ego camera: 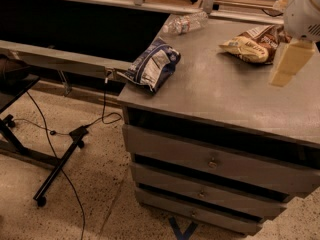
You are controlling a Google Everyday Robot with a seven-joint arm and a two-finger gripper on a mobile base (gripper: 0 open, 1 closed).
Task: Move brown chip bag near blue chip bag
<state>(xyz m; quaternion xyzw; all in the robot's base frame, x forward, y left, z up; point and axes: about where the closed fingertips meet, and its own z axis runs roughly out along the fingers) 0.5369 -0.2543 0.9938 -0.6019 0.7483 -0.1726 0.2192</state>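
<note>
Brown chip bag [252, 44] is lying just left of my jaws, which are hanging over the far right of the surface [220, 94]; their grip I cannot tell. Blue chip bag [154, 66] is sitting well apart, at the left edge.

Your gripper [289, 64] hangs at the far right, angled downward beneath your white wrist [306, 9].
</note>
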